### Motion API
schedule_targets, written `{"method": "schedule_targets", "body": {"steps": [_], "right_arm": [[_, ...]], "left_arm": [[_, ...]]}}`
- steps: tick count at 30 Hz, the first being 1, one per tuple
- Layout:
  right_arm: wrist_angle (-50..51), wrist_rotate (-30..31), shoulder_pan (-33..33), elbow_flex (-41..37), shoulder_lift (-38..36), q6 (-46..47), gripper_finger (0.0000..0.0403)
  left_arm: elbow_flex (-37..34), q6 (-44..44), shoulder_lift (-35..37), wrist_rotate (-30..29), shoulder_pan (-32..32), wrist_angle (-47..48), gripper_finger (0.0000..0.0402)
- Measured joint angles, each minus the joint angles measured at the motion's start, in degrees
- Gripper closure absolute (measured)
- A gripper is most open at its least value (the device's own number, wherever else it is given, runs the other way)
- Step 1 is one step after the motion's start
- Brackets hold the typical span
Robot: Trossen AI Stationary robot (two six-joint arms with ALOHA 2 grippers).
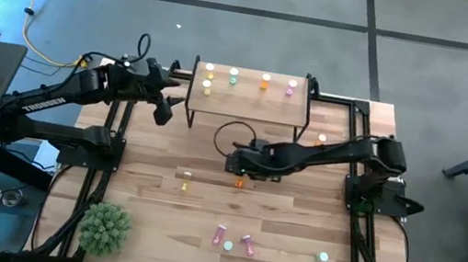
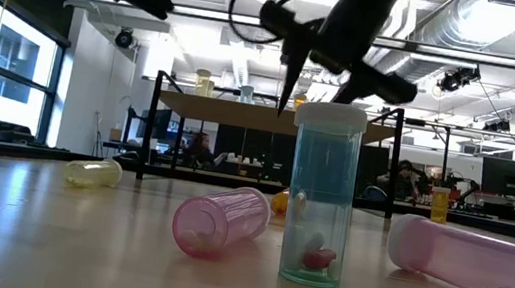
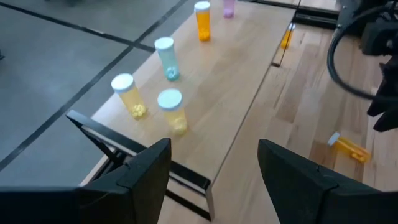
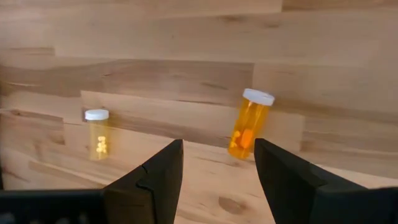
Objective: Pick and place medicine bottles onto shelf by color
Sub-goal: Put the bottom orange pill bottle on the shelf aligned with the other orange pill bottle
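Observation:
The shelf (image 1: 247,103) stands at the table's far middle. On it stand two yellow bottles (image 3: 130,96), a green one (image 3: 166,58), an orange one (image 3: 203,20) and a pink one (image 1: 292,87). An orange bottle (image 4: 249,124) and a yellow bottle (image 4: 96,132) lie on their sides on the table in front of the shelf. My right gripper (image 1: 234,161) hangs open above the table, slanting down, just short of the orange bottle (image 1: 239,183). My left gripper (image 1: 162,111) is open in the air by the shelf's left end, holding nothing.
Near the front edge lie two pink bottles (image 1: 219,234), (image 1: 247,243), and two green ones (image 1: 228,244), (image 1: 322,256) stand there. Another orange bottle (image 2: 439,203) stands at the right. A green plant (image 1: 104,228) sits at the front left corner.

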State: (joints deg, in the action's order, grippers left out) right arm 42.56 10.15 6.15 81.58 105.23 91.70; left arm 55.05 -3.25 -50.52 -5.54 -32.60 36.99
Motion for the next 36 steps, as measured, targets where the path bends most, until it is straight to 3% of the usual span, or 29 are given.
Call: {"method": "schedule_targets", "body": {"steps": [9, 27, 36], "right_arm": [[-1.66, -4.40, 0.00, 0.00, 5.34, 3.62, 0.0214], [-3.27, -6.30, -0.02, 0.00, 12.24, 7.06, 0.0216], [-2.98, -7.75, 0.00, 0.02, 13.05, 6.81, 0.0277]], "left_arm": [[0.00, 0.00, 0.00, 0.00, 0.00, 1.18, 0.0172], [0.00, 0.00, -0.04, 0.02, 0.00, 1.40, 0.0174], [0.02, -1.95, -0.04, 0.02, 0.00, 2.72, 0.0174]]}}
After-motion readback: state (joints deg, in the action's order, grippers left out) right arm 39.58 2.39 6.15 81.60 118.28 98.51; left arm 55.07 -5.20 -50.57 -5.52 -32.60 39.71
